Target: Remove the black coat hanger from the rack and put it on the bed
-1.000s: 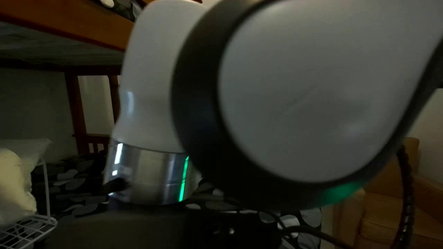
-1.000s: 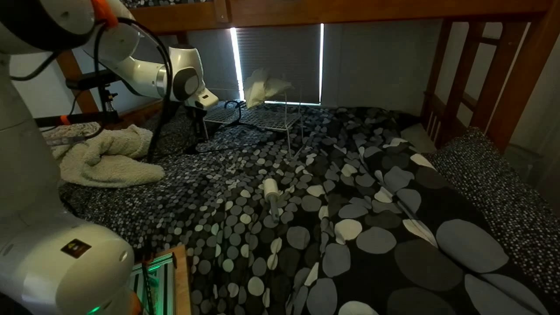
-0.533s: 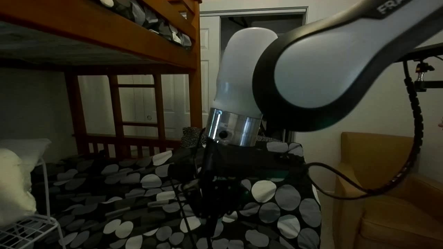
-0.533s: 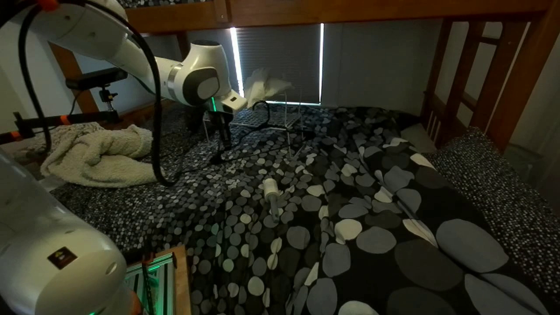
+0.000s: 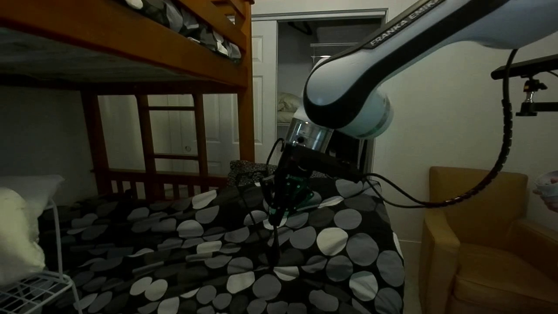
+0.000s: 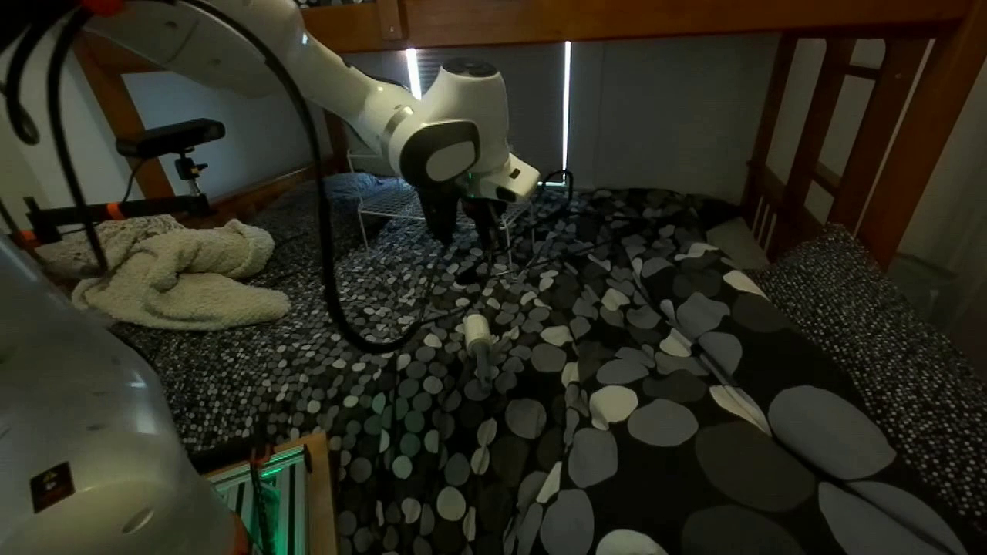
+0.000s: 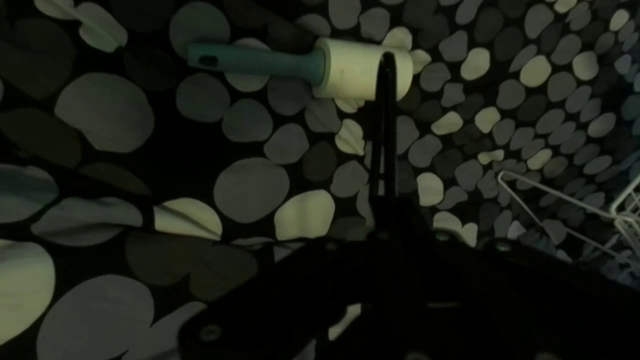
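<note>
In an exterior view a cream fleece [image 6: 185, 281] lies rumpled by the left edge of the desk, which here is the bed [image 6: 632, 493], black with grey and white ovals. Next, towards the far edge, stands the rack [image 6: 389, 204], partly behind the arm [image 6: 472, 96]. Farther right the fingers [image 7: 400, 225] are clenched on the black coat hanger [image 7: 391, 125], which extends from their tips down towards the desk, off the rack; whether its low end touches the bed I cannot tell. Compared with half a second ago, arm and hanger stand farther towards the right edge, and the pale bundle [image 5: 17, 235] on the rack is now covered by the arm in an exterior view. In the wrist view the hanger shows as a slim loop, its long axis running straight out from the fingers, its rounded end overlapping the white head of the lint roller [image 7: 305, 67]; in an exterior view it points down, close to upright. The lint roller lies mid-desk, handle towards the near edge. A finely dotted piece of bedding [image 6: 848, 308] runs along the right edge.
</note>
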Controlling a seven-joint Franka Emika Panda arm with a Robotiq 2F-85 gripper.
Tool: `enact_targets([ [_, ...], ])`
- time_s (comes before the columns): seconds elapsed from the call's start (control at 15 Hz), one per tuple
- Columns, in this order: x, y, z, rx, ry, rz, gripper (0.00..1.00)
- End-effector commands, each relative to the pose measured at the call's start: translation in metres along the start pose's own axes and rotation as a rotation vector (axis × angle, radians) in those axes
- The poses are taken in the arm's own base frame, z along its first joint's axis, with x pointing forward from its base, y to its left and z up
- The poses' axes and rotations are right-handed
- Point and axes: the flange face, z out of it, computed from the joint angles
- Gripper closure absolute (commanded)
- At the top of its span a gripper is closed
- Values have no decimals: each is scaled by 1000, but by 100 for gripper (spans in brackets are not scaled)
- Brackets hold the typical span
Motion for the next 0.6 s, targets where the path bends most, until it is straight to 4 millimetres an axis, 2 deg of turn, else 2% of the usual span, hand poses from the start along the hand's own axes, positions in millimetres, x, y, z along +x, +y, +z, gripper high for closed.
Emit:
enact_targets([
  [0.0, 53, -17, 43, 69, -23, -49, 98],
  [0.2, 88, -37, 72, 124, -65, -82, 98],
  [0.27, 93, -44, 84, 129, -87, -76, 67],
  [0.33, 90, -52, 90, 115, -101, -63, 66],
  [0.4, 90, -54, 107, 102, -115, -51, 61],
  [0.53, 82, -68, 117, 55, -114, -13, 45],
])
